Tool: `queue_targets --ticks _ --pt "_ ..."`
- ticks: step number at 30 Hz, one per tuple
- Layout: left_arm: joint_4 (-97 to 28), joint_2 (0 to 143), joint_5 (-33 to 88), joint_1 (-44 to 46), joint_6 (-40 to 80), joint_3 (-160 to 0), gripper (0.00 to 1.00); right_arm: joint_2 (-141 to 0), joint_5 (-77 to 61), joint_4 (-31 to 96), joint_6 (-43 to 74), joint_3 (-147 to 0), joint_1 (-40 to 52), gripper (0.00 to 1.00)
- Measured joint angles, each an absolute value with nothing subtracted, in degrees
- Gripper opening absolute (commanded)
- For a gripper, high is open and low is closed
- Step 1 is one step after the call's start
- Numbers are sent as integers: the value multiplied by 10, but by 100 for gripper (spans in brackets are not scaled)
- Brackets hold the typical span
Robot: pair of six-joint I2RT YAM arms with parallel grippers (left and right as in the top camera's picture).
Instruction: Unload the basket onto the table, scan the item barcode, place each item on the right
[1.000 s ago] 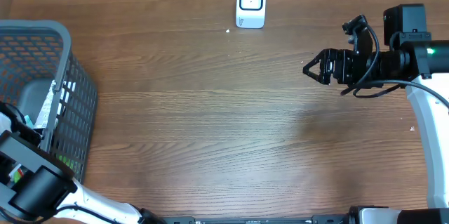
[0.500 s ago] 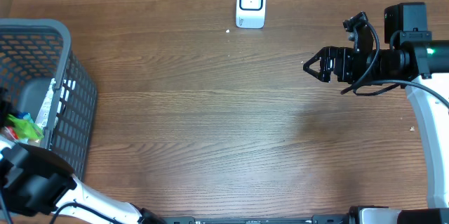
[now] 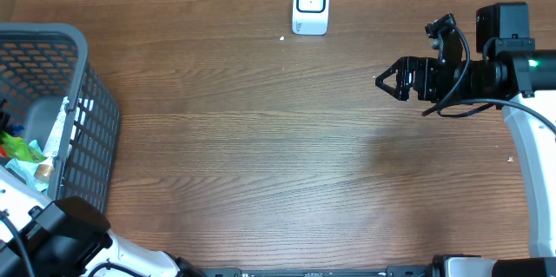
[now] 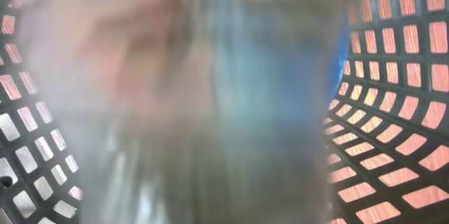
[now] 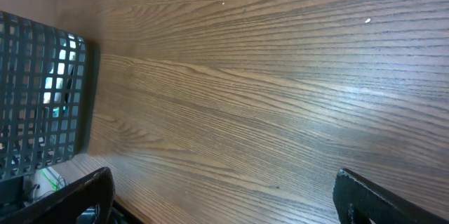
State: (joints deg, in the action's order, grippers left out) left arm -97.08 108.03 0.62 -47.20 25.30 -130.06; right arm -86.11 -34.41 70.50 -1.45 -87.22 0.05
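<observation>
Starting at the near left corner of the bench [image 3: 261,155], the left arm [image 3: 61,234] is a black bulk at the very edge of the overhead view, tucked against the near side of the grey mesh basket [image 3: 95,129]. The left claw itself can't be picked out from above. The left wrist view is no help either: a smeared blue and pink blur [image 4: 210,97] fills the lens, with basket mesh on both sides. The claw is pinched nearly shut.

Into the basket, which sits along the left edge of the bench. The green packet [image 3: 16,147] hangs from the left claw, at the basket's left side, and a pale packet [image 3: 41,157] is just beside it (its print is too small to read from above). No barcode can be made out on either one.

Across to the right edge of the bench, the right claw [image 3: 382,82] hangs above bare wood with its fingers spread wide and nothing between them. It points left towards the middle. The right wrist view agrees, with both dark fingertips at the bottom corners and wood grain in the gap.

At the far edge, about midway along, the white barcode scanner [image 3: 311,4] stands with its dark window showing, well apart from both arms and from the basket.
</observation>
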Motion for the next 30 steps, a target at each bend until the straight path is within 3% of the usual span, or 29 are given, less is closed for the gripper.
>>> queue_targets --ticks 6,7,8,9,10,11,30 --pt "-971 1080 -2 -470 244 -1282 4 -861 -344 705 -14 -872 1 100" --pt "-971 1080 -4 -470 243 -1282 11 -861 -344 705 -14 -872 1 100" --pt "-971 1080 -5 -470 242 -1282 26 -861 -344 705 -15 -872 1 100" --pt "-971 1080 -7 -470 241 -1282 30 -861 -344 705 -15 -872 1 100" --pt "-971 1080 -9 -470 238 -1282 30 -861 -344 705 -14 -872 1 100" --pt "-970 1080 -11 -470 238 -1282 5 -861 -344 705 -15 -872 1 100" --pt "-964 1080 -24 -467 234 -1282 4 -861 -336 704 -15 -872 1 100"
